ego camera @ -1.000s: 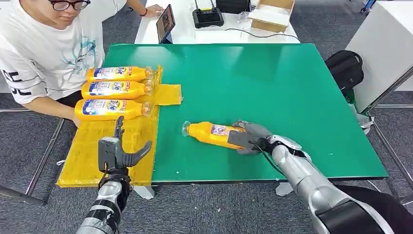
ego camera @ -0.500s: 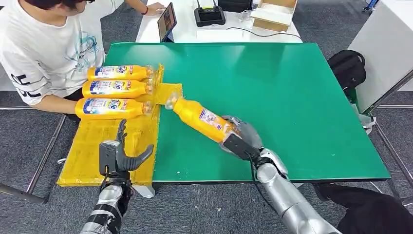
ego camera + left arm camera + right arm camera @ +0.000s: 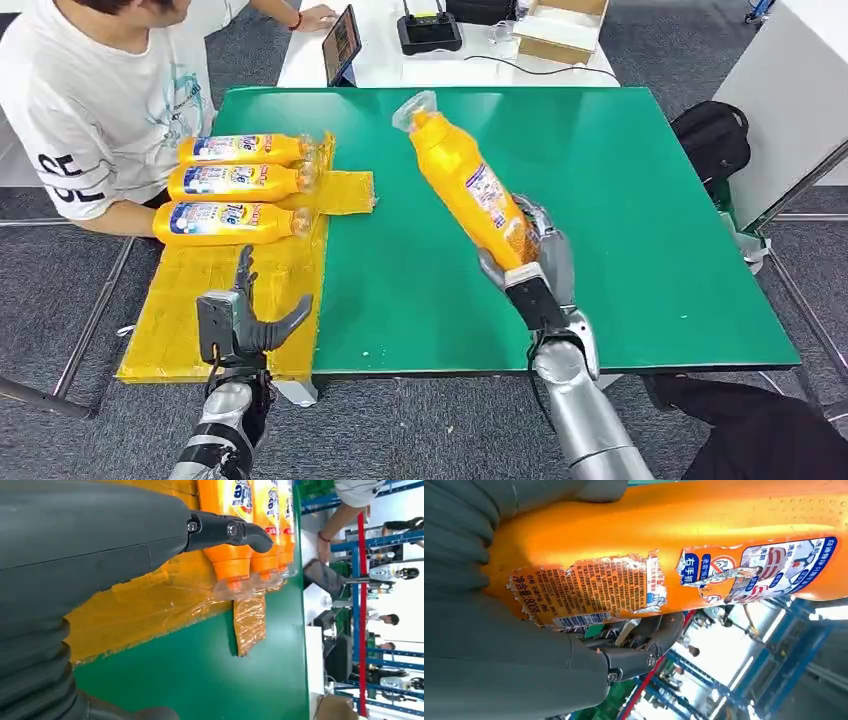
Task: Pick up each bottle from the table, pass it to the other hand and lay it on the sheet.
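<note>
Green table (image 3: 620, 200) carries the yellow sheet (image 3: 200, 310) with three bottles (image 3: 235, 185) already laid down, and I read my right hand (image 3: 535, 265) gripping a fourth bottle (image 3: 465, 180) aloft, handover pending to my empty, spread-fingered left hand (image 3: 240, 320).

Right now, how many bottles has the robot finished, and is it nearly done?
Three bottles already lie side by side on the yellow sheet. A fourth bottle is up off the green table, gripped near its base by the right hand. The left hand waits open over the sheet. Left to do: pass this bottle to the left hand and lay it down.
</note>
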Available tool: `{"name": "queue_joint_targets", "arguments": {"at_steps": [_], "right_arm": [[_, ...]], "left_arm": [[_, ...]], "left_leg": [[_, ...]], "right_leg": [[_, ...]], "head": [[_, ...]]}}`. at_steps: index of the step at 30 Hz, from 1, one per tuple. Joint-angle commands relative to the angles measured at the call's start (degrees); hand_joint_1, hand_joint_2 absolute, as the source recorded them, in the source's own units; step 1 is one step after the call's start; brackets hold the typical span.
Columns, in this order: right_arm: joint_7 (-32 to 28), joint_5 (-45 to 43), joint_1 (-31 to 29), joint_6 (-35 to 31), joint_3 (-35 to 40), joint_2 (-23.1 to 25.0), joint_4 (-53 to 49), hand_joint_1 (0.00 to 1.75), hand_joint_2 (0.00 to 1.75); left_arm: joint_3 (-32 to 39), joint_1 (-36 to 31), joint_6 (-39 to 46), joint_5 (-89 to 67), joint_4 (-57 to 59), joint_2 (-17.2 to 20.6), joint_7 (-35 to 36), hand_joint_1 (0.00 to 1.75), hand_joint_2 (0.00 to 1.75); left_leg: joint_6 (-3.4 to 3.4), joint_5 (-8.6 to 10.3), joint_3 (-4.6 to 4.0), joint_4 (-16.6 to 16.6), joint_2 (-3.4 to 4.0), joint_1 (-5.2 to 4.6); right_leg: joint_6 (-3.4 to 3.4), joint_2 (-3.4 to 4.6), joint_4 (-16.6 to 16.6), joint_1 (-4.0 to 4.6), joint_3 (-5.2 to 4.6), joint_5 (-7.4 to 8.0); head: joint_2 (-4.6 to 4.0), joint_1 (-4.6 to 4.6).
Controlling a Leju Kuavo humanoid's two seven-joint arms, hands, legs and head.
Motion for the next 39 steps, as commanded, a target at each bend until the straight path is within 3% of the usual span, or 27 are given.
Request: {"name": "queue_joint_targets", "arguments": {"at_steps": [1, 6, 12, 13, 25, 39], "right_arm": [[-3.24, -0.57, 2.32, -1.01, -0.99, 1.79, -4.50, 1.75, 1.75], [-6.16, 4.29, 3.28, 2.49, 5.58, 2.21, 1.97, 1.75, 1.75], [-8.62, 7.04, 3.22, 1.86, 10.02, 3.93, 8.02, 1.75, 1.75], [-8.87, 6.94, 3.20, 2.11, 10.42, 4.42, 8.97, 1.75, 1.75], [-10.27, 6.72, 2.91, 1.69, 12.30, 6.36, 13.26, 1.75, 1.75], [-10.56, 6.62, 1.92, 6.47, 21.08, 9.68, 23.76, 1.75, 1.75]], "left_arm": [[-4.90, 1.41, -13.05, 10.23, -6.86, -0.72, 4.92, 0.00, 1.75], [-12.07, 2.83, -24.92, 21.15, -12.03, -0.11, 9.87, 0.00, 1.75], [-16.25, 3.33, -29.46, 26.19, -13.33, 0.95, 11.89, 0.00, 1.75], [-16.68, 3.17, -29.52, 26.27, -13.15, 1.02, 11.92, 0.00, 1.75], [-18.06, 2.65, -28.63, 25.30, -13.09, 1.01, 11.37, 0.00, 1.75], [-19.05, 1.79, -26.62, 23.93, -11.33, 0.47, 11.66, 0.00, 1.75]], "left_leg": [[0.09, -0.15, 0.22, 0.04, -0.04, 0.00], [0.06, -0.11, 0.16, -0.01, 0.04, 0.01], [0.07, -0.20, 0.48, -0.11, 0.13, 0.02], [0.04, -0.08, 0.18, -0.07, 0.09, 0.02], [0.06, -0.11, 0.23, -0.08, 0.09, 0.02], [0.08, -0.12, 0.30, -0.10, 0.05, 0.04]], "right_leg": [[-0.16, -0.12, 0.02, 0.04, 0.25, -0.15], [-0.12, -0.01, -0.04, 0.04, 0.21, -0.08], [-0.24, 0.05, -0.10, 0.08, 0.47, -0.14], [-0.12, 0.05, -0.08, 0.05, 0.19, -0.04], [-0.16, 0.04, -0.08, 0.05, 0.24, -0.08], [-0.17, -0.04, -0.11, 0.07, 0.31, -0.10]], "head": [[0.00, 0.00], [0.00, 0.02], [0.00, 0.00], [0.00, 0.00], [0.00, 0.02], [0.00, 0.00]]}}
